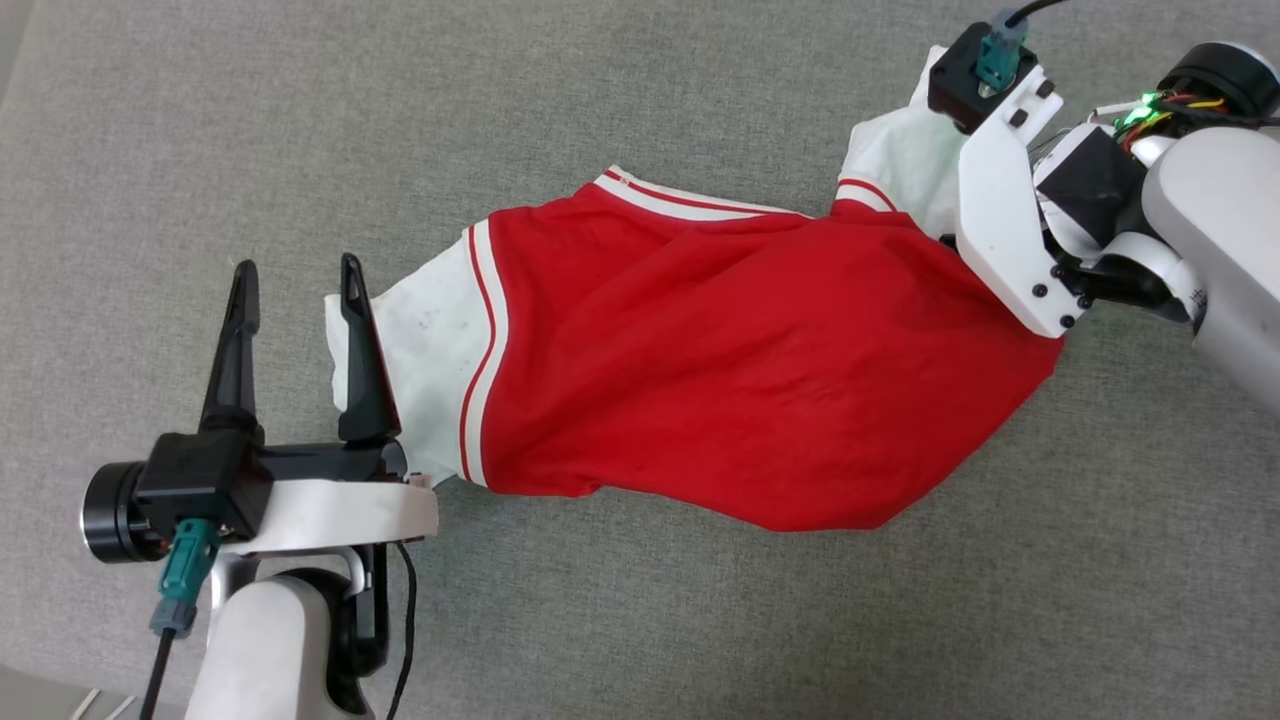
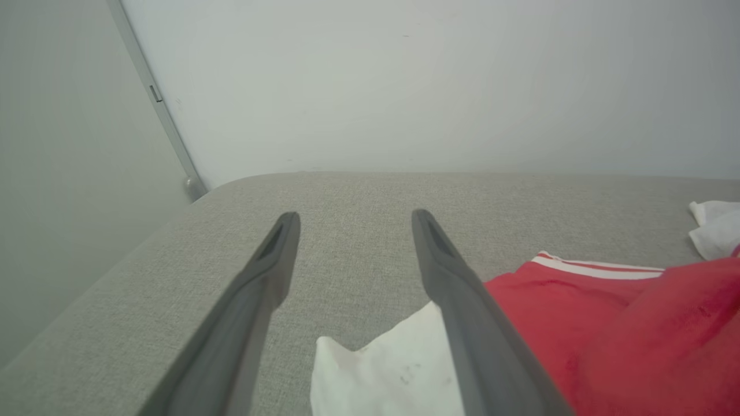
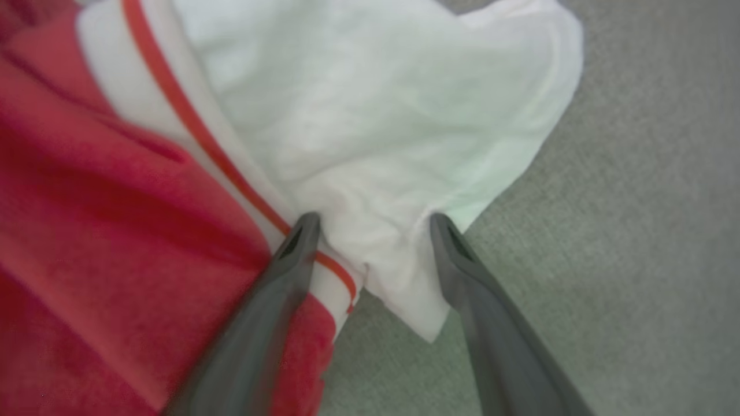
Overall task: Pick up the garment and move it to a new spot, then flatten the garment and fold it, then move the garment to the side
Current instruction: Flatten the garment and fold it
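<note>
Surface: a grey fabric-covered surface carries everything; the left wrist view shows its rounded far corner against a pale wall.
Garment: the garment lies crumpled in a slanting band across the middle of the surface. Its red body bulges in the centre, and a white sleeve with red-striped trim sits at each end.
Right hand: the right hand is over the sleeve at the garment's far right end. It is released, fingers spread, with both tips on the white cloth beside the trim.
Left hand: the left hand is at the garment's near left end. It is released and grasps nothing. One finger crosses the white sleeve's edge; the other is over bare fabric.
</note>
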You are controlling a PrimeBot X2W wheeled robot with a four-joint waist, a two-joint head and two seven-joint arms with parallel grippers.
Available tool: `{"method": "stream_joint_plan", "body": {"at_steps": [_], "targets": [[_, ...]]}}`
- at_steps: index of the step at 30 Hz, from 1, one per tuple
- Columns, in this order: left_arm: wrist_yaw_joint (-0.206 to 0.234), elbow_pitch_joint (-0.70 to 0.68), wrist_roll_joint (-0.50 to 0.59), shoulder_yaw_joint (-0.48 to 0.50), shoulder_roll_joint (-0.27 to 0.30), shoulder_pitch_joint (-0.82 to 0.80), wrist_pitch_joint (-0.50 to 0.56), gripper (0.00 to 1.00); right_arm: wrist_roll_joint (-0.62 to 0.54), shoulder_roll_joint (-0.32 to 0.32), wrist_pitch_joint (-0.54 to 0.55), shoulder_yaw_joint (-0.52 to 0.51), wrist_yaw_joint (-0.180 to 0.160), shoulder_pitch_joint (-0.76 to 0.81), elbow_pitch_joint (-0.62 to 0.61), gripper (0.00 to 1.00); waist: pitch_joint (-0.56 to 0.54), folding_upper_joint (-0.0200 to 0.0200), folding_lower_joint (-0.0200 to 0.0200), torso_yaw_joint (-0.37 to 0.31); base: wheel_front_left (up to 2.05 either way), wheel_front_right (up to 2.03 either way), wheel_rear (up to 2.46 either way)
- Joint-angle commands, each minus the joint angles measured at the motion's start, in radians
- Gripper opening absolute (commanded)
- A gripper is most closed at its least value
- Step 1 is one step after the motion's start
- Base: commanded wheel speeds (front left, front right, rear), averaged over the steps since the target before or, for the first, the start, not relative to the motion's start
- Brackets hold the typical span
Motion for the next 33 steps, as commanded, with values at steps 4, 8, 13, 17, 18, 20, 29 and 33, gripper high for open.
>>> {"method": "stream_joint_plan", "body": {"at_steps": [4,8,13,17,18,20,29,33], "targets": [[-0.026,0.01,0.022,0.033,-0.018,-0.012,-0.003,1.0,0.028,-0.001,0.013,0.055,0.002,0.105,0.033,1.0,-0.005,0.0,0.0,-0.008,0.0,0.0,0.0],[-0.049,0.017,0.037,0.061,-0.031,-0.002,-0.003,1.0,0.054,-0.003,-0.061,0.044,0.002,0.074,0.04,0.0,-0.036,0.0,0.0,-0.027,0.0,0.0,0.0],[-0.065,0.022,0.055,0.097,-0.038,0.031,-0.003,1.0,0.067,-0.024,-0.191,0.028,0.0,0.012,0.011,0.0,-0.106,0.0,0.0,-0.062,0.0,0.0,0.0],[-0.073,0.019,0.065,0.128,-0.041,0.074,-0.003,1.0,0.06,-0.079,-0.256,0.036,0.0,0.009,-0.072,0.0,-0.168,0.0,0.0,-0.097,0.0,0.0,0.0],[-0.075,0.017,0.068,0.133,-0.043,0.083,-0.003,1.0,0.059,-0.1,-0.267,0.035,0.0,0.013,-0.098,0.0,-0.181,0.0,0.0,-0.106,0.0,0.0,0.0],[-0.077,0.015,0.071,0.144,-0.045,0.103,-0.003,1.0,0.064,-0.144,-0.284,0.038,0.0,0.034,-0.157,0.0,-0.204,0.0,0.0,-0.124,0.0,0.0,0.0],[-0.082,0.006,0.074,0.168,-0.052,0.165,-0.003,1.0,0.101,-0.373,-0.352,0.02,0.0,0.219,-0.341,0.0,-0.262,0.0,0.0,-0.187,0.0,0.0,0.0],[-0.083,0.005,0.075,0.174,-0.054,0.177,-0.003,1.0,0.142,-0.41,-0.373,0.003,0.0,0.329,-0.352,0.0,-0.268,0.0,0.0,-0.205,0.0,0.0,0.0]]}}
